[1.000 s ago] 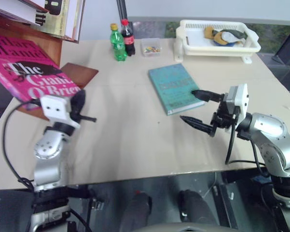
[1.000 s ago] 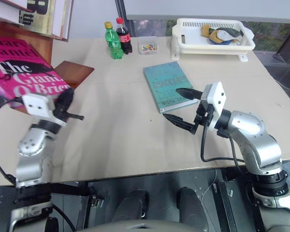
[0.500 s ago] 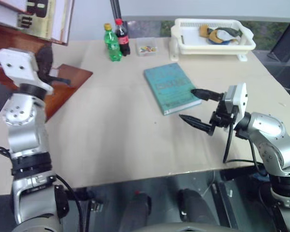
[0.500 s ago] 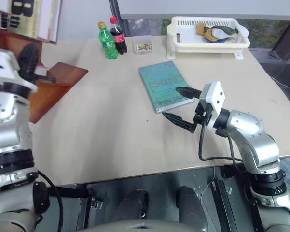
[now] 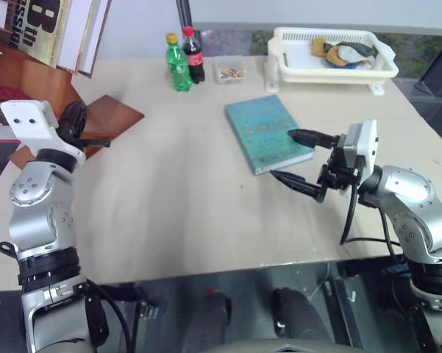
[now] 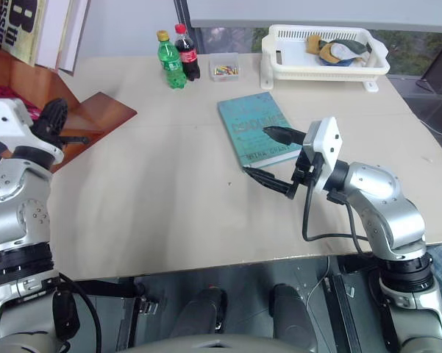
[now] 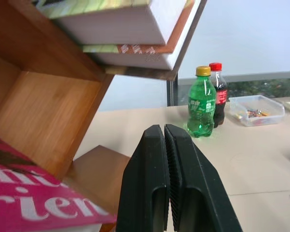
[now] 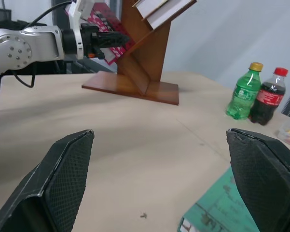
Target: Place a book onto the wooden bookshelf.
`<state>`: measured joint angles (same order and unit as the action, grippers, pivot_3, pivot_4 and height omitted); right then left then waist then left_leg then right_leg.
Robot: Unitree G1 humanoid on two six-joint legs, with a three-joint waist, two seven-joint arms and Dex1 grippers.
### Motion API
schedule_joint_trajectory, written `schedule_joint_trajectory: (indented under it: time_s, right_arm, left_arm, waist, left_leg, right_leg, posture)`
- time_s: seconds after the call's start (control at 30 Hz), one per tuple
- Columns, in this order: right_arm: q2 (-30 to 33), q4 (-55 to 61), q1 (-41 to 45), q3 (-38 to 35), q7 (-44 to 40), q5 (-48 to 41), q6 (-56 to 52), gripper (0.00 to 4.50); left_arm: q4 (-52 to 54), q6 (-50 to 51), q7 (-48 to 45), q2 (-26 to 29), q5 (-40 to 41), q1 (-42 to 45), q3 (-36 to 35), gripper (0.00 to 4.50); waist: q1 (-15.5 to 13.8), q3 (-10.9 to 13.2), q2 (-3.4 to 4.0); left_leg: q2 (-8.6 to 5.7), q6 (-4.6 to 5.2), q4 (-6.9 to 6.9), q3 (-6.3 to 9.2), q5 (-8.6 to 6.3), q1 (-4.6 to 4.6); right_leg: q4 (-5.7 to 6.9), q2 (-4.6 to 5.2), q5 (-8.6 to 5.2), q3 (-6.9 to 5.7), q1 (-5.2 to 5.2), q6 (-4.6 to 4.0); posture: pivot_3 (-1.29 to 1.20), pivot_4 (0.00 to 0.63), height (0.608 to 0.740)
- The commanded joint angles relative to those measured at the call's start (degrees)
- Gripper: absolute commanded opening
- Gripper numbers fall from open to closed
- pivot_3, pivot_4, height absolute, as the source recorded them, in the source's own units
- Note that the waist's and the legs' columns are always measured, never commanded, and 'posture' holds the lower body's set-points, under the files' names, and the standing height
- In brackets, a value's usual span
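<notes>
Already the book (image 7: 24, 205) lies in the lower slanted bay of the wooden bookshelf (image 7: 43, 121), pink cover up, so the slope props it in place; placement looks done. Just beside it, the left gripper (image 7: 168, 145) hovers with fingers pressed together on nothing, apparently clear of the book. Above, cream books (image 5: 55, 29) lean in the upper bay. Further along the table (image 5: 176, 213), a green bottle (image 5: 179, 66) and cola bottle (image 5: 194, 56) stand at the back, out of the way. Next, a teal book (image 5: 267, 132) lies flat. Its near edge passes under the right gripper (image 5: 294, 157), jaws spread wide, holding nothing, likely idle. At the back right sits a white basket (image 5: 331, 70).
</notes>
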<state>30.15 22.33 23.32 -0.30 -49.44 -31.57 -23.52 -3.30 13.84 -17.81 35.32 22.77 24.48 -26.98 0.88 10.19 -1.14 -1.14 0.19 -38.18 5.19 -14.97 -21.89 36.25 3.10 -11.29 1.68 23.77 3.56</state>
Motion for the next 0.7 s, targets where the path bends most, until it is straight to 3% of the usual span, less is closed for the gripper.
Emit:
schedule_joint_trajectory:
  time_s: [0.03, 0.3, 0.4, 0.63, 0.7]
  right_arm:
    - [0.0, 1.8, -0.1, -1.0, 0.6, -1.3, -0.1, 4.5]
    - [0.7, 3.6, -0.8, -1.1, 0.2, -4.1, -2.3, 4.5]
    - [0.4, 3.7, 1.0, -1.2, 0.4, -5.2, -3.1, 4.5]
    - [-0.4, 3.3, 5.8, -1.8, 1.0, -9.7, -5.7, 4.5]
    - [-0.5, 2.9, 6.6, -1.5, 1.0, -9.7, -5.6, 4.5]
  left_arm:
    - [4.8, 2.2, -3.6, 1.8, 5.2, 1.0, -2.4, 0.15]
    - [15.5, 10.5, -12.6, 4.6, 16.9, -6.8, -4.9, 0.15]
    - [21.0, 14.6, -13.2, 5.8, 21.0, -13.6, -9.3, 0.95]
    - [35.3, 19.8, -11.4, 2.4, 30.2, -32.0, -19.0, 4.39]
    - [37.2, 20.3, -10.5, 1.9, 31.1, -35.1, -20.1, 4.47]
  waist:
    - [0.0, 0.0, 0.0]
    - [0.1, 0.0, 0.03]
    - [0.4, 0.0, 0.03]
    - [0.8, 0.0, 0.05]
    - [0.7, 0.0, 0.05]
  left_leg:
    - [0.0, 0.0, 0.01, 0.0, 0.0, -0.01]
    - [0.01, -0.04, 0.2, -0.06, -0.04, -0.08]
    - [0.05, -0.04, 0.32, -0.07, -0.04, -0.08]
    - [0.27, -0.04, 0.49, -0.16, -0.04, -0.08]
    - [0.25, -0.04, 0.5, -0.17, -0.04, -0.07]
  right_leg:
    - [-0.03, 0.0, 0.0, 0.0, 0.0, 0.0]
    - [-0.36, 0.06, 0.0, 0.01, 0.01, 0.0]
    - [-0.37, 0.03, -0.01, 0.02, 0.1, -0.01]
    - [-0.4, 0.03, -0.02, 0.11, 0.2, -0.01]
    - [-0.4, 0.03, -0.02, 0.11, 0.18, -0.02]
  posture:
    - [0.0, 0.15, 0.74]
    - [0.0, 0.15, 0.74]
    - [0.0, 0.15, 0.74]
    - [0.0, 0.15, 0.74]
    - [0.0, 0.15, 0.74]
